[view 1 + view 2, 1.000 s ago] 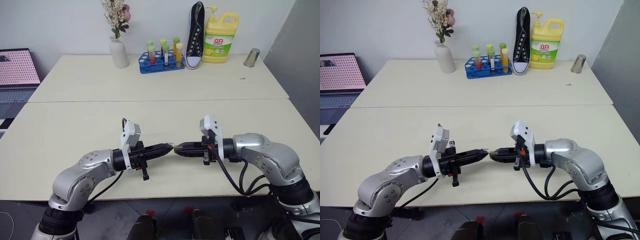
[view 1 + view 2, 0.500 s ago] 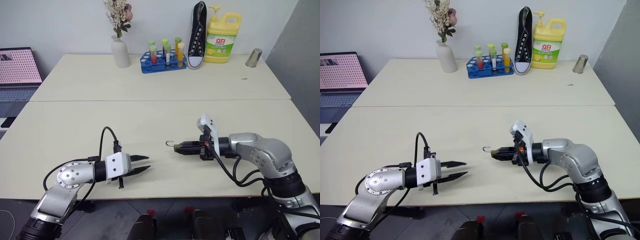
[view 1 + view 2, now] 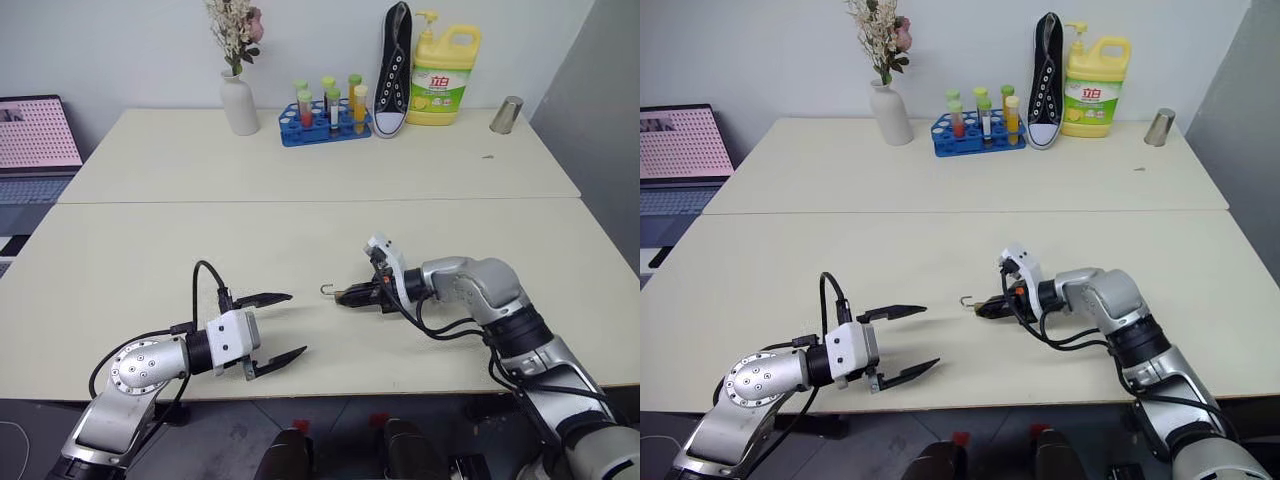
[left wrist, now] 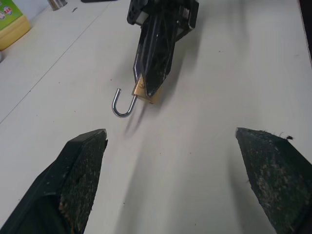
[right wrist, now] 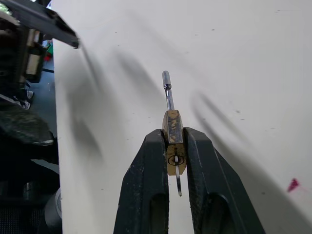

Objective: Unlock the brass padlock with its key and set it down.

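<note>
the yellow detergent jug [image 3: 440, 85] at the table's far edge carries a green label with red chinese characters, too small to read surely. a black sneaker [image 3: 393, 70] stands on end beside it, then a blue rack of tubes [image 3: 322, 128] and a white vase [image 3: 238, 105]. a laptop [image 3: 35, 135] is cut off at nine o'clock; a metal cup [image 3: 506, 115] sits near the two o'clock corner.

the right gripper [image 5: 171, 141] pinches the brass padlock [image 5: 172, 141] between nearly closed fingers, just above the table [image 3: 150, 250] at centre front. its silver shackle [image 4: 123, 103] hangs swung open, hooking toward nine o'clock. a thin sliver below the keyhole in the right wrist view may be the key; i cannot tell.

the left gripper [image 3: 275, 327] hovers at seven o'clock, spread wide, holding nothing. bare tabletop lies between the two grippers.
</note>
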Available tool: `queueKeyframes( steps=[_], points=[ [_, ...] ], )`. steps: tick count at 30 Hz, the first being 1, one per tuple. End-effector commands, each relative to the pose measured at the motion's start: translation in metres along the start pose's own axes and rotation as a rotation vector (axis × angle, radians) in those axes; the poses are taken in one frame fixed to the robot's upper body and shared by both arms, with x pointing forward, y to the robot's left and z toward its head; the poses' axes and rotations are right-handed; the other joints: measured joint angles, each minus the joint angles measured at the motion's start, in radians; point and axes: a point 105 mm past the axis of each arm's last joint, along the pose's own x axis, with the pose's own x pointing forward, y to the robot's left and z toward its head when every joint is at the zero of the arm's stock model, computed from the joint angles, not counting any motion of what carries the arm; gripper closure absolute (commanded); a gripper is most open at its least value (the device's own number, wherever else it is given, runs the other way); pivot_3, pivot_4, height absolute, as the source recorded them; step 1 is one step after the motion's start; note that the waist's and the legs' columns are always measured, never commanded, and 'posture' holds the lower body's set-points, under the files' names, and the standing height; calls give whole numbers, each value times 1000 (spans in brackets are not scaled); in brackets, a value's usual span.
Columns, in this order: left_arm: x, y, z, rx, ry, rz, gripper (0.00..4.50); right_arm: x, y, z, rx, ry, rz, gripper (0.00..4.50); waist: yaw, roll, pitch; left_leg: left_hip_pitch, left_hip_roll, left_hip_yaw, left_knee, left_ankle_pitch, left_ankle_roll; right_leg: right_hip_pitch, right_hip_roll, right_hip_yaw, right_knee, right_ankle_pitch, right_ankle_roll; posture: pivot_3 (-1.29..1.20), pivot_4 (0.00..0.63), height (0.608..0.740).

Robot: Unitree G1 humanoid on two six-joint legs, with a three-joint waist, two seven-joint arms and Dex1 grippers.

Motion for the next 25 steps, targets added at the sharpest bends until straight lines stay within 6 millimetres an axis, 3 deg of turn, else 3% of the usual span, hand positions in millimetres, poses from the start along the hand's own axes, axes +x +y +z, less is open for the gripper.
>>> queueKeyframes(
  steps=[1,7,10,17,21,25],
  points=[
    [2,9,16,-12,-52,39,0,-6,-6,8,-68,-7,-25,2999,0,0,0,0,0,0,0,0,0,0,0,0,0,0,0,0,150,740],
    [0,34,9,-153,6,131,0,-38,-15,13,-280,-37,-135,710,0,0,0,0,0,0,0,0,0,0,0,0,1,0,0,0,150,740],
    [-3,46,7,-178,59,152,0,-57,-6,16,-392,-83,-158,25,2,0,1,-1,0,-2,0,0,0,0,0,-2,0,0,0,0,150,740],
    [-12,52,12,-157,115,81,0,-99,38,8,-642,-90,-131,25,-2,1,1,-1,1,0,0,0,0,0,0,-1,0,0,0,0,150,740],
    [-13,49,15,-167,105,28,0,-113,50,-5,-656,-50,-131,25,2,1,1,0,1,0,0,0,0,1,1,-2,0,0,0,0,150,740],
    [-12,50,20,-157,62,12,0,-111,50,-11,-635,-40,-144,25,1,0,2,0,1,0,0,0,0,1,0,-1,-1,0,0,0,150,740]
  ],
)
